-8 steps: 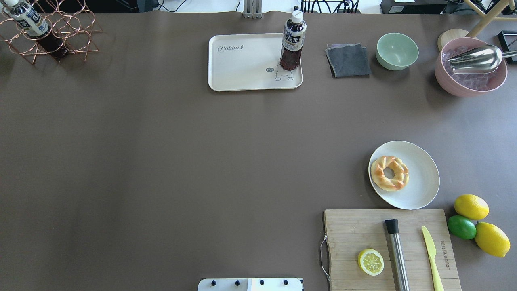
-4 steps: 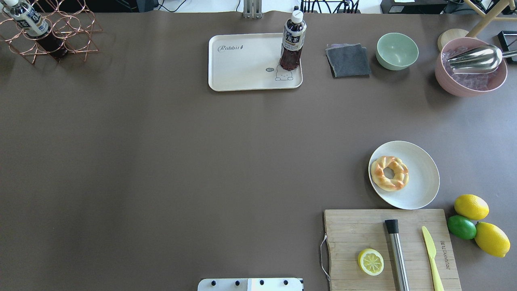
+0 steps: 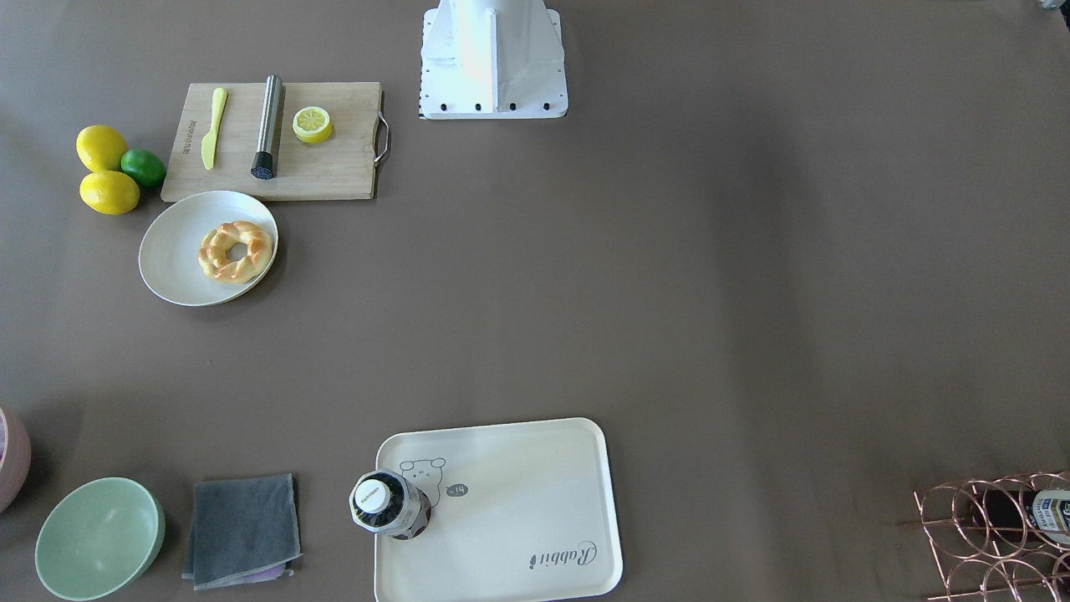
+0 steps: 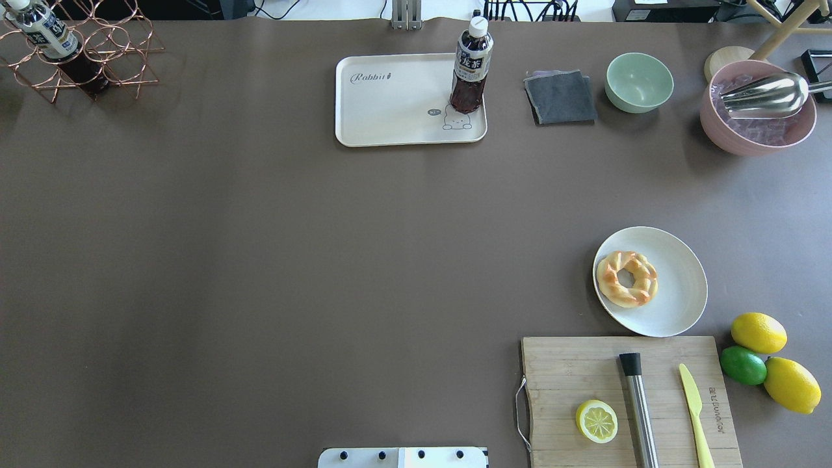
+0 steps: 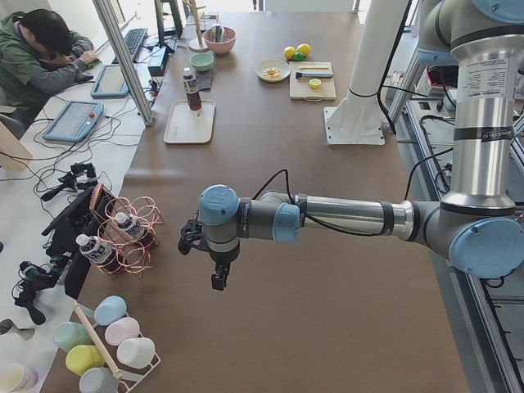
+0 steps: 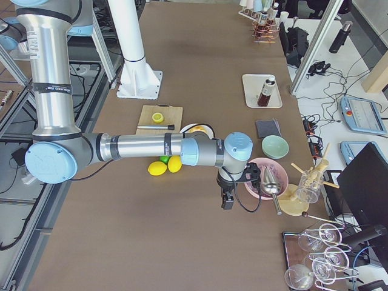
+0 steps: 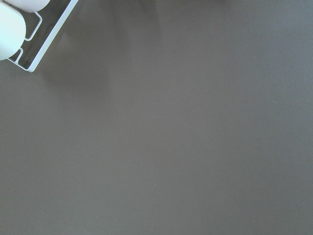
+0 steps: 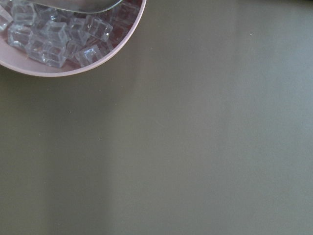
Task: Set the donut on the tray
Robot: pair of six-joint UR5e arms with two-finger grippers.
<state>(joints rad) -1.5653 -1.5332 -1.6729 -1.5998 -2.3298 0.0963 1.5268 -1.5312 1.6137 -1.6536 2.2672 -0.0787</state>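
The golden braided donut [image 4: 627,279] lies on the left part of a round white plate [image 4: 682,286], on the right part in the front view [image 3: 236,251]. The cream tray [image 4: 390,104] with the bear drawing and "Rabbit" script lies at the far middle of the table, and also shows in the front view [image 3: 518,502]. A dark tea bottle [image 4: 471,65] stands on the tray's right corner. Neither gripper shows in the overhead or front view. The left gripper [image 5: 214,274] hangs over bare table far to the left. The right gripper [image 6: 227,200] hangs far to the right, near the pink bowl. I cannot tell whether either is open.
A wooden cutting board [image 4: 572,390] with a lemon half [image 4: 596,421], a steel muddler [image 4: 640,406] and a yellow knife lies in front of the plate. Two lemons and a lime [image 4: 743,364] lie to its right. A grey cloth [image 4: 560,96], a green bowl [image 4: 639,81] and a pink bowl of ice [image 4: 757,107] stand at the back right, a wire bottle rack [image 4: 78,52] at the back left.
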